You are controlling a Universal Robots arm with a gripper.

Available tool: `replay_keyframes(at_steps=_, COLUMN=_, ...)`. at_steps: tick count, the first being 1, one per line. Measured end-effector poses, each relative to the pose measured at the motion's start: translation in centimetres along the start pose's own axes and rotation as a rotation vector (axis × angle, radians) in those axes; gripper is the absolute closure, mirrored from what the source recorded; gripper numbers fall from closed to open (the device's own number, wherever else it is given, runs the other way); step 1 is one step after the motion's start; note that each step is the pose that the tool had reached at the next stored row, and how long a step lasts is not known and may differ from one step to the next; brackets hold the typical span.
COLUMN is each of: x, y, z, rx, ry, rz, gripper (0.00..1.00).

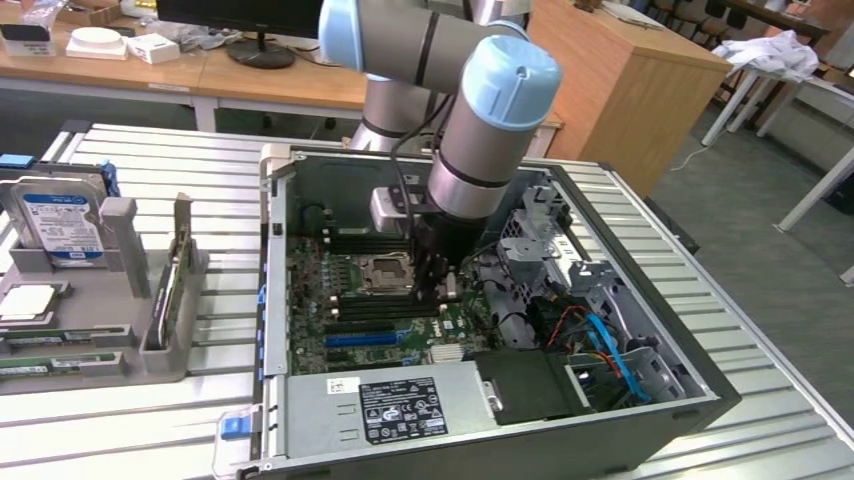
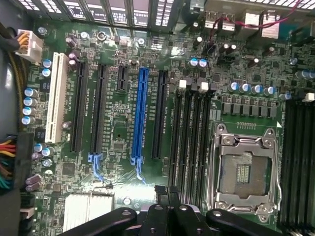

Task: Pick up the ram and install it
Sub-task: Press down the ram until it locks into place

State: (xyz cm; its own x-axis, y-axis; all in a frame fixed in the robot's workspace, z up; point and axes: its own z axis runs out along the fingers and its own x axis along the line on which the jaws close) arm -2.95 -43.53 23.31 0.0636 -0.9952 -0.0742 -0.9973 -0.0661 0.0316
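A robot arm with grey tubes and pale blue joint caps (image 1: 494, 110) reaches down into an open black desktop computer case (image 1: 694, 385) lying on its side. Its black gripper (image 1: 441, 285) hangs low over the green motherboard (image 1: 334, 300), just beside the square silver processor socket (image 1: 390, 268) and above the row of long black memory slots (image 1: 387, 310). The gripper is closed, pinching nothing. The exterior view alone takes in the surroundings: a grey plastic parts holder (image 1: 120, 355) at the exterior view's left, with a blue-labelled hard drive (image 1: 60, 225) standing upright in it and thin green ram sticks (image 1: 60, 365) lying flat in it (well apart from the gripper). The wrist view, looking straight down past the gripper (image 2: 167, 216), gives board detail: the memory slots (image 2: 189, 137) beside the socket (image 2: 243, 172), one long blue expansion slot (image 2: 141, 113) and one white expansion slot (image 2: 58, 96). Case and holder rest on a white slatted metal table (image 1: 160, 150). Behind it stand a wooden desk (image 1: 134, 70) with a black monitor base (image 1: 260, 50) and a tall wooden cabinet (image 1: 627, 90).
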Motion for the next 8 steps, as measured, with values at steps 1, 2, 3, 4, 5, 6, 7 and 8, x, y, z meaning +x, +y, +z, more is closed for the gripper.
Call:
replay_keyframes(at_steps=1, x=0.0, y=0.0, z=0.03, rx=-0.0001, ry=0.0002, rz=0.0, gripper=0.9)
replay_keyframes(at_steps=2, x=0.01, y=0.0, z=0.02, rx=-0.0001, ry=0.0003, rz=0.0, gripper=0.9)
replay_keyframes(at_steps=3, x=0.0, y=0.0, z=0.02, rx=-0.0001, ry=0.0003, rz=0.0, gripper=0.9)
replay_keyframes(at_steps=4, x=0.0, y=0.0, z=0.03, rx=0.0, ry=0.0001, rz=0.0, gripper=0.9)
replay_keyframes(at_steps=5, x=0.0, y=0.0, z=0.03, rx=0.0, ry=0.0002, rz=0.0, gripper=0.9)
replay_keyframes(at_steps=6, x=0.0, y=0.0, z=0.03, rx=0.0, ry=0.0001, rz=0.0, gripper=0.9)
replay_keyframes(at_steps=7, x=0.0, y=0.0, z=0.03, rx=0.0, ry=0.0002, rz=0.0, gripper=0.9)
replay_keyframes(at_steps=8, x=0.0, y=0.0, z=0.03, rx=0.0, ry=0.0001, rz=0.0, gripper=0.9)
